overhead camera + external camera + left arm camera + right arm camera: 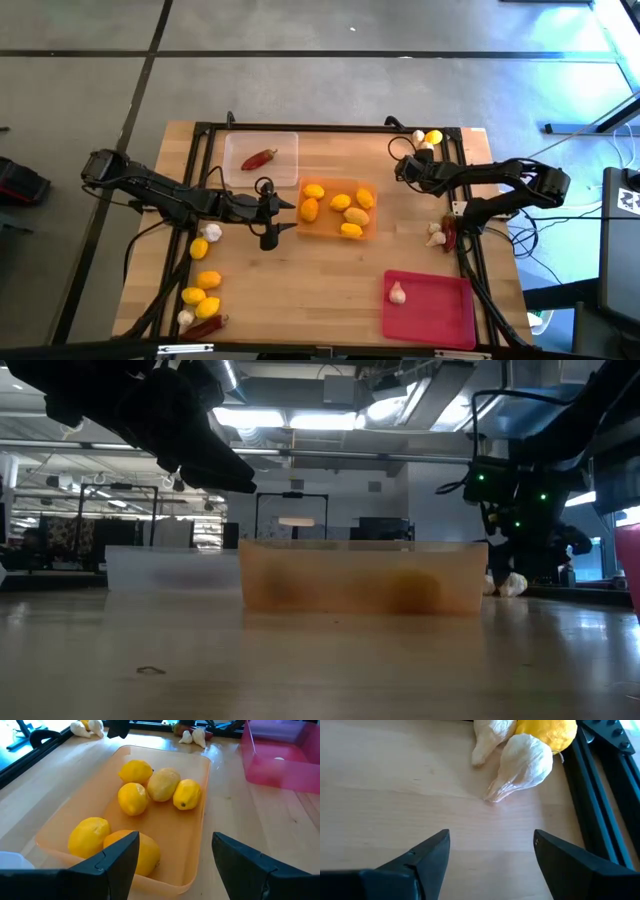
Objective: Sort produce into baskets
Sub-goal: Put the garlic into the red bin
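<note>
left gripper [172,857] and right gripper [492,852] open, empty.

Orange tray [360,575], low view: contents only blurred yellowish shapes through the wall.
Clear tray [170,568], low view: chili inside indistinct.
Red-pink tray [285,755], left wrist view: cut by frame edge.
Lemon [545,731], right wrist view: upper part cropped, partly behind garlic bulb [522,765].

bare wood [300,280] mid-table, lemons [205,290] crowding left edge

table [300,280]: slightly shiny wood | orange tray [190,845]: translucent plastic | garlic [522,765]: papery
</note>
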You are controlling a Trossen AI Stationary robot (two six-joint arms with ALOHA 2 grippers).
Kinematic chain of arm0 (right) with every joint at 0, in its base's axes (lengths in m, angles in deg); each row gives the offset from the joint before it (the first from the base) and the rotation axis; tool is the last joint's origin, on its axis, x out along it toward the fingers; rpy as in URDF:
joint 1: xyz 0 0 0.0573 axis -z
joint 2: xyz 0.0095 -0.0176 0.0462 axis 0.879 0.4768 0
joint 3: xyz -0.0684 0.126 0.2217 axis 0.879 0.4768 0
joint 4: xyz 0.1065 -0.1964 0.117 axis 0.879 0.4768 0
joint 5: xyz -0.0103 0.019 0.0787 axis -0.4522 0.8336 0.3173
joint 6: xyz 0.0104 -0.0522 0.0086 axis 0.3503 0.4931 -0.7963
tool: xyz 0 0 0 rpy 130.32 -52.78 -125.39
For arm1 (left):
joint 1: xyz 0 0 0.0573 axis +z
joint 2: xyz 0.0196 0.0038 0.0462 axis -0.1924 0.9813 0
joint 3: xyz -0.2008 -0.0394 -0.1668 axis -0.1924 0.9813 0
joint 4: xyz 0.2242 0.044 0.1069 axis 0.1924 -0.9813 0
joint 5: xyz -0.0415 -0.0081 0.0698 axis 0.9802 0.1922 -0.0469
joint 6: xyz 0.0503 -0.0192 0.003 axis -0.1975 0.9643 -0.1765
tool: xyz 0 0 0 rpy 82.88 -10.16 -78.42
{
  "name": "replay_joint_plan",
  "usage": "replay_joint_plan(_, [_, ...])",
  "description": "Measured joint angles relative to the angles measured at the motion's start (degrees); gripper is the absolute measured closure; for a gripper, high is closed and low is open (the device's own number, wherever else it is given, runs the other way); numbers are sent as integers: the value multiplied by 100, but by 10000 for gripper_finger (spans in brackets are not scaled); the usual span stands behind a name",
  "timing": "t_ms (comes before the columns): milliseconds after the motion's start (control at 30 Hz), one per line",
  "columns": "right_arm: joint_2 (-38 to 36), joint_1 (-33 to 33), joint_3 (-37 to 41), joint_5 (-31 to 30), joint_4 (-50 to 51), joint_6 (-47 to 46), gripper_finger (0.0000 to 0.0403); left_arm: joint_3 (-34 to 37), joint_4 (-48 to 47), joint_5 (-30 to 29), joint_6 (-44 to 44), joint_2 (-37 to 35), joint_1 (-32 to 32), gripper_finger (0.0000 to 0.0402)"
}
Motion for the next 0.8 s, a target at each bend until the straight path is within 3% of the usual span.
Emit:
replay_joint_plan(300, [189,715,1,393,-147,41,123,0,-2,0,-24,0,0,155])
replay_joint_plan(533, [497,1029,1,709,-996,426,123,0,-2,0,-111,0,0,155])
replay_joint_plan(800, [849,1305,-26,568,-1260,318,123,0,0,0,-107,0,0,155])
